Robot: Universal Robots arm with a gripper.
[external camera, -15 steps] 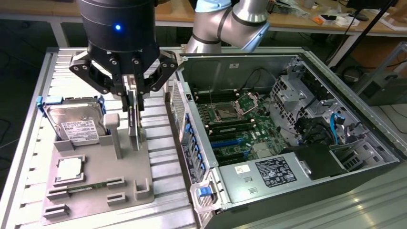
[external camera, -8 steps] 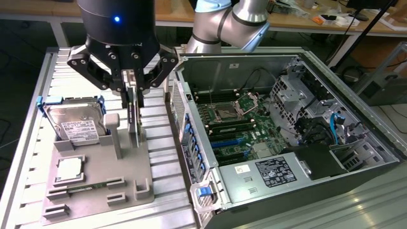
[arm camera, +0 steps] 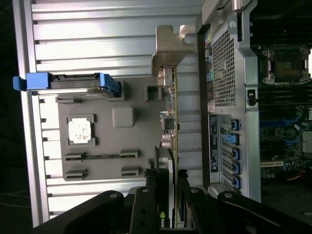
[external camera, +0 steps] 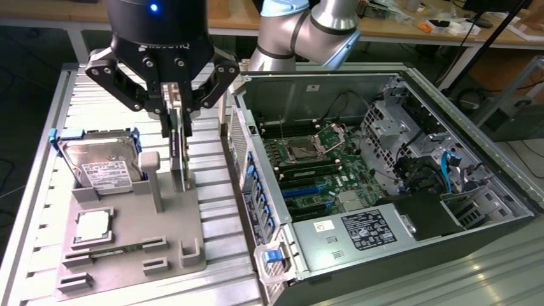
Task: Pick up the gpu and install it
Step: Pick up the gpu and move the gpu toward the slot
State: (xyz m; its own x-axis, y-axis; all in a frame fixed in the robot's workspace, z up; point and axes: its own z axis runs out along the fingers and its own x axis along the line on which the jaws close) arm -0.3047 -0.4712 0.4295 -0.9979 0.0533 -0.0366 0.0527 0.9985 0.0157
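**Gripper clamped on the gpu, above the parts fixture**

In the exterior view I see the gripper (external camera: pixel 177 127) clenched on the upper part of the gpu (external camera: pixel 179 159). The card hangs upright and edge-on over the grey fixture (external camera: pixel 127 271). Its lower end is close to the fixture, though I cannot tell whether they touch. The hard drive (external camera: pixel 100 167) stands on the exterior view's left of the card, and the open computer case (external camera: pixel 323 86) on its right. In the wrist view the silver bracket (arm camera: pixel 170 46) is at the card's far end from the fingers (arm camera: pixel 146 207), beside the perforated panel (arm camera: pixel 226 73) of the case.
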